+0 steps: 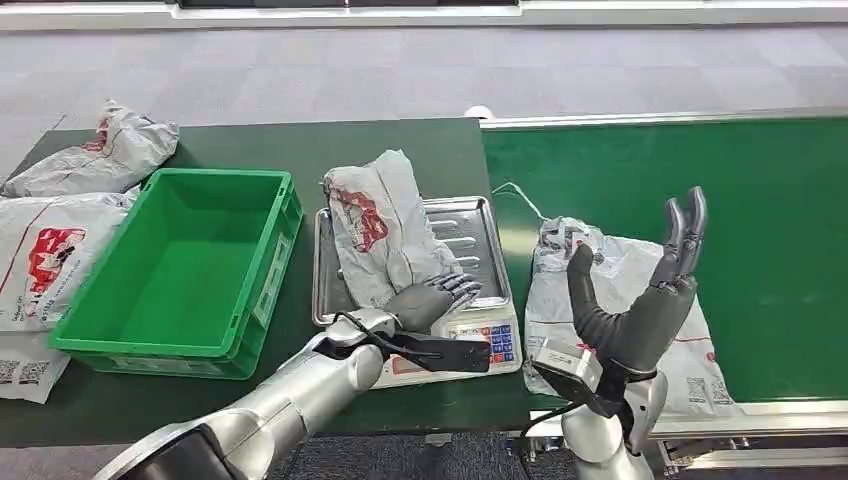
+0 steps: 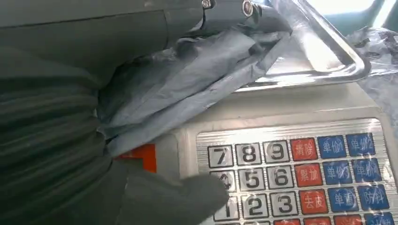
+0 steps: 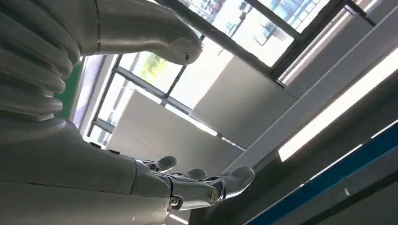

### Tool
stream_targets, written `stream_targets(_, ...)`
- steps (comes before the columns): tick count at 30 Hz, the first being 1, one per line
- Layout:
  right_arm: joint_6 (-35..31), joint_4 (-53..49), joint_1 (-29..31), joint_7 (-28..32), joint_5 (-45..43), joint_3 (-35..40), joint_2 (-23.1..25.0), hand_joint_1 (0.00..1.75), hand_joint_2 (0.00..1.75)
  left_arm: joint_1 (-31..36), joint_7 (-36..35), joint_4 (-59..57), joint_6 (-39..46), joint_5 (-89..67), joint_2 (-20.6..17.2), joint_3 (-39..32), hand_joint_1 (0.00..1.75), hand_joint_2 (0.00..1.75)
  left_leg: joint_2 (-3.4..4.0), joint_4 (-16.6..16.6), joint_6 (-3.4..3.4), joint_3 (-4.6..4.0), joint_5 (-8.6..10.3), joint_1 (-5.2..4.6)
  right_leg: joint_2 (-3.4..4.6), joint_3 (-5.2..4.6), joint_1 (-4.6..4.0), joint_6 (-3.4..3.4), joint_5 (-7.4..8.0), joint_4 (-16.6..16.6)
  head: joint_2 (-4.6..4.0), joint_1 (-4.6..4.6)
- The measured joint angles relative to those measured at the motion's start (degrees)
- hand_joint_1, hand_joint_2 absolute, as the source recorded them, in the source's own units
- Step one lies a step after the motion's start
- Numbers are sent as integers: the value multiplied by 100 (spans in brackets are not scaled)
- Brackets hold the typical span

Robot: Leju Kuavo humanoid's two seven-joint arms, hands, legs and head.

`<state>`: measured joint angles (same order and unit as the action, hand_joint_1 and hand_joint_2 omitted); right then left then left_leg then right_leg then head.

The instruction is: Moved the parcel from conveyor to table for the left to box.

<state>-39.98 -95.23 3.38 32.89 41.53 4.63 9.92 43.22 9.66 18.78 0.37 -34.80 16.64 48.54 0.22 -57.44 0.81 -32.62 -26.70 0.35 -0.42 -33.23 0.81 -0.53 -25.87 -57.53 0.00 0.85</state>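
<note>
A grey parcel (image 1: 380, 235) with a red logo lies on the steel tray (image 1: 475, 215) of a scale (image 1: 495, 345) on the dark table. My left hand (image 1: 435, 300) reaches to its near end, fingers resting on the wrinkled plastic. In the left wrist view the parcel (image 2: 187, 79) runs into the palm of that hand (image 2: 56, 140), while the thumb (image 2: 187, 197) hangs apart over the keypad. My right hand (image 1: 645, 300) is raised with fingers spread upward and holds nothing; it stands above a second grey parcel (image 1: 610, 265) on the green conveyor (image 1: 720, 170).
An empty green box (image 1: 285, 240) stands left of the scale. Two more grey parcels (image 1: 100, 150) (image 1: 50, 255) lie at the table's left edge. The green conveyor borders the table on the right.
</note>
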Motion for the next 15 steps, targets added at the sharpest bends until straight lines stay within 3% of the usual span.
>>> stream_targets(15,0,315,275,-50,-263,339,-254,0,175,95,131,33,-11,-20,-70,-153,175,175,-6,0,-2,36,-1,-1,-4,26,1,-3,-3,1,0,0)
